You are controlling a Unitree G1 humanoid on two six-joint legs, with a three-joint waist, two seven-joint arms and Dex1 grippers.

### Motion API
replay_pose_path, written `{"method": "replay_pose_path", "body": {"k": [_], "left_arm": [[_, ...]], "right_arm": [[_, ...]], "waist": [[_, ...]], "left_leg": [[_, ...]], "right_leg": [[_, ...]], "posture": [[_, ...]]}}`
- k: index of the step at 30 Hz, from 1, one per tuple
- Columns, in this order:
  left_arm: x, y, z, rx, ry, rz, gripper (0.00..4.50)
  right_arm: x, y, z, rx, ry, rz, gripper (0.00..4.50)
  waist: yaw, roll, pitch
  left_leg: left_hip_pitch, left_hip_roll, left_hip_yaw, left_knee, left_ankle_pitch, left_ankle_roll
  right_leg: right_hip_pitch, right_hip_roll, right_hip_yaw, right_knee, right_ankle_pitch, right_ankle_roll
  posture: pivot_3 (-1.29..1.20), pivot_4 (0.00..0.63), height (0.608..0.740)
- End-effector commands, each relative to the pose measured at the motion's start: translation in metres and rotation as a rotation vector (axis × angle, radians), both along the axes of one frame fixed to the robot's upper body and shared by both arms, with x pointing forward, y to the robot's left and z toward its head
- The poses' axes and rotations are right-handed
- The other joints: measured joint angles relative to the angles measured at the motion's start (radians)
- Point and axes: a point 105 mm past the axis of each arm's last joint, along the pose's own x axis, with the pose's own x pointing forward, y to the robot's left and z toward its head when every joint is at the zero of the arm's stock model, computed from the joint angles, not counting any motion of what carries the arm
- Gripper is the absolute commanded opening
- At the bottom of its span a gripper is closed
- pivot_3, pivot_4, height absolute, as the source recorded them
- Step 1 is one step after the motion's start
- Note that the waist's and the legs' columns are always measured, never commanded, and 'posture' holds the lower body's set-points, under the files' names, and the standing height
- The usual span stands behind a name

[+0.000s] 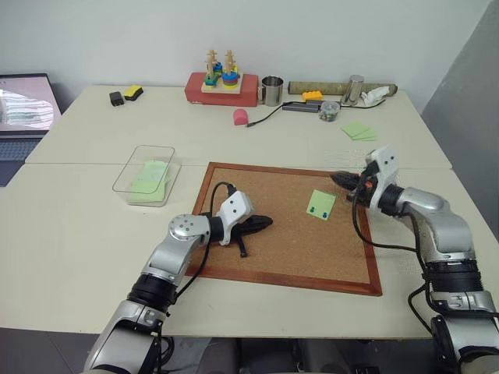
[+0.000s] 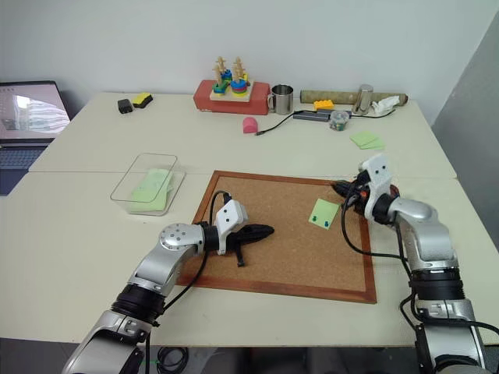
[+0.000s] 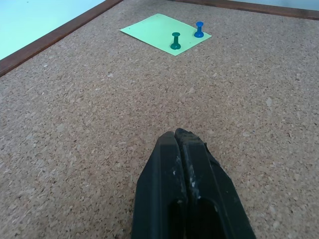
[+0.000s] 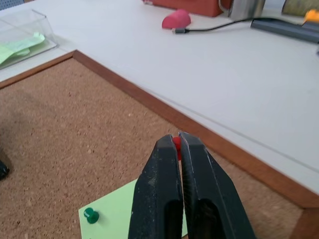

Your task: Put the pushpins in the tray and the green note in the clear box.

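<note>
The green note lies on the corkboard, pinned by a green pushpin and a blue pushpin. My right gripper hovers just past the note's far right corner, shut on a red pushpin that peeks out between its tips. My left gripper is shut with nothing in it, low over the board's left half and pointing toward the note. The clear box stands left of the board with green paper inside. The tray is out of view.
A small stack of green notes and a round clear jar sit at the back right. A metal mug, a red toy block, a pink object and a cable lie behind. A laptop is far left.
</note>
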Motion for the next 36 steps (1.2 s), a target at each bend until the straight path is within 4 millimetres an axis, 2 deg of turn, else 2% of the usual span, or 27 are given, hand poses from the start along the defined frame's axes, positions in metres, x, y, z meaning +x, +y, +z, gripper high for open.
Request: {"method": "replay_pose_path", "body": {"k": [1,7,10,15,24,28,34,36], "left_arm": [[-0.006,0.005,-0.024,0.059,0.073,0.023,0.0],[-0.006,0.003,-0.024,0.056,0.068,0.02,0.0],[-0.006,0.002,-0.024,0.056,0.066,0.015,0.0],[-0.005,0.0,-0.024,0.056,0.063,0.01,0.0],[-0.005,0.001,-0.024,0.057,0.06,0.018,0.0],[-0.005,0.003,-0.024,0.058,0.059,0.023,0.0],[-0.004,0.004,-0.024,0.058,0.058,0.033,0.0],[-0.003,0.005,-0.024,0.057,0.058,0.035,0.0]], "right_arm": [[-0.004,-0.017,0.021,-0.021,-0.069,-0.047,0.04],[0.001,-0.07,0.001,-0.349,-0.066,-0.273,0.04],[0.002,-0.084,-0.007,-0.415,-0.05,-0.328,0.04],[0.001,-0.092,-0.017,-0.446,-0.016,-0.35,0.04],[0.005,-0.099,-0.026,-0.456,0.008,-0.375,1.75],[0.006,-0.098,-0.019,-0.431,-0.016,-0.382,2.43],[0.007,-0.099,-0.014,-0.423,-0.033,-0.39,3.74],[0.007,-0.099,-0.013,-0.42,-0.034,-0.387,3.9]], "waist": [[0.0,0.0,0.0],[0.0,0.0,0.0],[0.0,0.001,-0.001],[0.0,0.002,-0.001],[0.0,0.002,-0.001],[0.0,0.002,-0.001],[0.0,0.002,-0.001],[0.0,0.002,-0.001]], "left_leg": [[0.0,0.0,0.0,0.0,0.0,0.0],[0.0,0.0,0.0,0.0,0.0,0.0],[0.0,0.0,0.001,0.0,0.0,0.0],[0.0,0.0,0.001,0.0,0.0,0.0],[0.001,0.0,0.001,0.0,0.0,0.0],[0.001,0.0,0.001,0.0,0.0,0.0],[0.001,0.0,0.001,0.0,0.0,0.0],[0.001,0.0,0.001,0.0,0.0,0.0]], "right_leg": [[0.0,0.0,0.0,0.0,0.0,0.0],[0.0,0.0,0.0,0.0,0.0,0.0],[0.0,0.0,0.001,0.0,0.0,0.0],[0.0,0.0,0.001,0.0,0.0,0.0],[0.001,0.0,0.001,0.0,0.0,0.0],[0.001,0.0,0.001,0.0,0.0,0.0],[0.001,0.0,0.001,0.0,0.0,0.0],[0.001,0.0,0.001,0.0,0.0,0.0]], "posture": [[0.0,0.15,0.74],[0.0,0.15,0.74],[0.0,0.15,0.74],[0.0,0.15,0.74],[0.0,0.15,0.74],[0.0,0.15,0.74],[0.0,0.15,0.74],[0.0,0.15,0.74]]}}
